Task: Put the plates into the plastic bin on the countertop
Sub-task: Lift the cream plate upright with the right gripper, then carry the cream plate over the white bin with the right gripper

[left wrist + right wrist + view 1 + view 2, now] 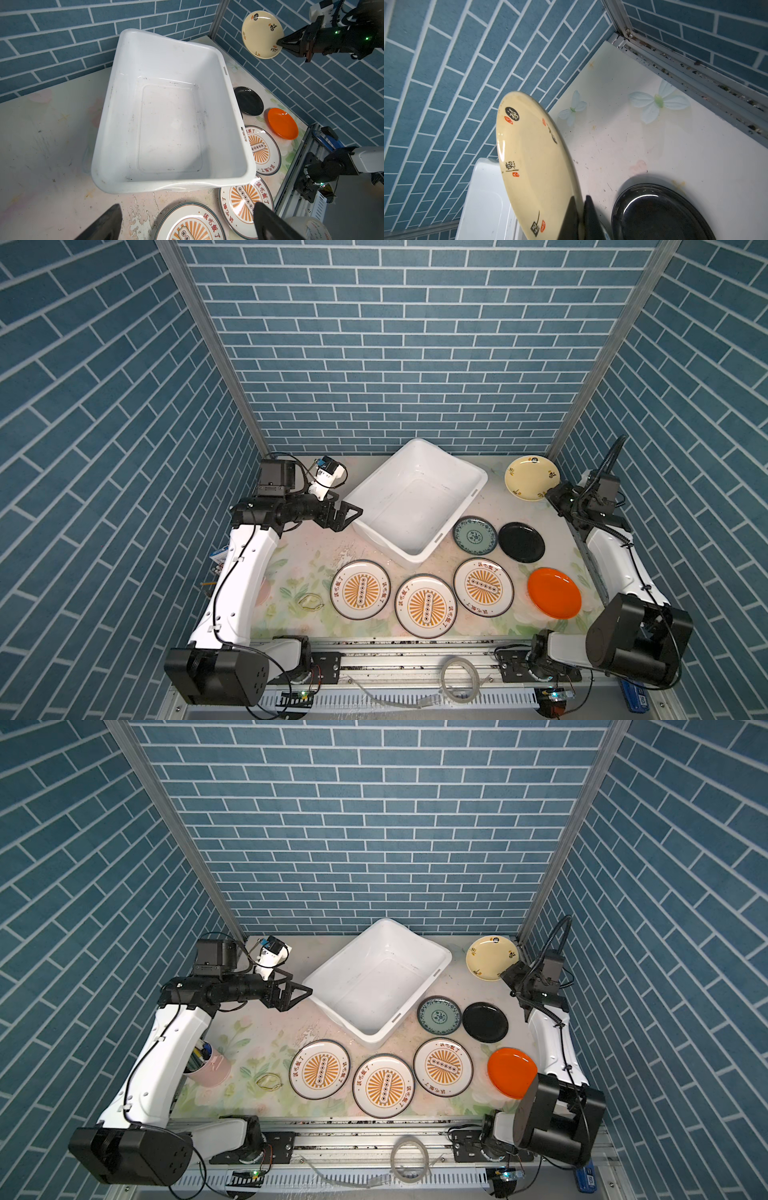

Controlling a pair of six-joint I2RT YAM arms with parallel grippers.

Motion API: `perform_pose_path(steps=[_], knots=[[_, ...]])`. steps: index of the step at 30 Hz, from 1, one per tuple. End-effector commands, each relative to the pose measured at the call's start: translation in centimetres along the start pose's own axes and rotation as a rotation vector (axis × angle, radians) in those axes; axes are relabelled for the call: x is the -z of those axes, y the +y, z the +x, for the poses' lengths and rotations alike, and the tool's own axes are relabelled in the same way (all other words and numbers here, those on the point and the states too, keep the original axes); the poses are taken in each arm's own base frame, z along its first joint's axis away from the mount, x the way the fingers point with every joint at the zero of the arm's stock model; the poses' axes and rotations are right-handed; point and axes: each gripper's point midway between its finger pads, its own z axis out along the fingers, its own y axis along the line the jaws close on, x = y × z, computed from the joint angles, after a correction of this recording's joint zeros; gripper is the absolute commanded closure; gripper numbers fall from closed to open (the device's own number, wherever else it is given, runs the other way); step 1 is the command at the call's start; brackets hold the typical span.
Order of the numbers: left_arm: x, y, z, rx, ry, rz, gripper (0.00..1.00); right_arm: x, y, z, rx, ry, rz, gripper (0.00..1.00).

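Holding the pale yellow plate (533,166) by its rim, the right end effector (580,218) is fully closed on it, one finger on each face of the rim. The plate is lifted off the tabletop (316,568) and tilted, near the far right corner, beside the plastic bin (478,485) but not yet over it. In the left wrist view it hangs in the air in front of the tiled wall.

The left end effector (351,512) is wide open and holds nothing; it waits just beside the left wall of the bin.

The bin is empty. Six plates lie flat on the tabletop: three sunburst plates (360,590) in a row in front of the bin, the teal plate (475,535) just beside the bin's right wall, the black plate (521,541) next to it, and the orange plate (554,593) toward the right front.

I think these plates are stiff and rather light, maybe melamine, with a glossy surface that can slip between the fingers. A flat plate gives no place to grip except the rim, so one finger must go under the edge. Held at one point of the rim only, the plate can swing or rotate, as its tilt here suggests. It should be lowered into the bin gently, because a drop could chip it or make it bounce. The large sunburst plates are probably heavier and need a deeper hold on the rim.
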Motion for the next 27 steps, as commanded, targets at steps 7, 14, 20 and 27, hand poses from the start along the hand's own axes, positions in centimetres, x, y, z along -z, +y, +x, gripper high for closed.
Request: perform_pose_path(steps=[7,14,20,27], knots=[[0.6,-1.1,-0.6,-0.017,-0.042,0.022,0.0,4.4,4.9,-0.1,0.042,-0.037,-0.146,1.0],[0.9,-1.3,-0.7,-0.016,-0.052,0.019,0.0,4.2,9.5,2.7,0.138,0.044,-0.228,1.0],[1.1,-1.4,-0.9,-0.021,-0.046,0.014,0.0,2.5,15.5,7.3,0.248,0.218,-0.358,1.0],[1.2,-1.4,-0.7,-0.03,-0.051,0.005,0.0,-0.6,20.1,14.9,0.383,0.47,-0.442,1.0]])
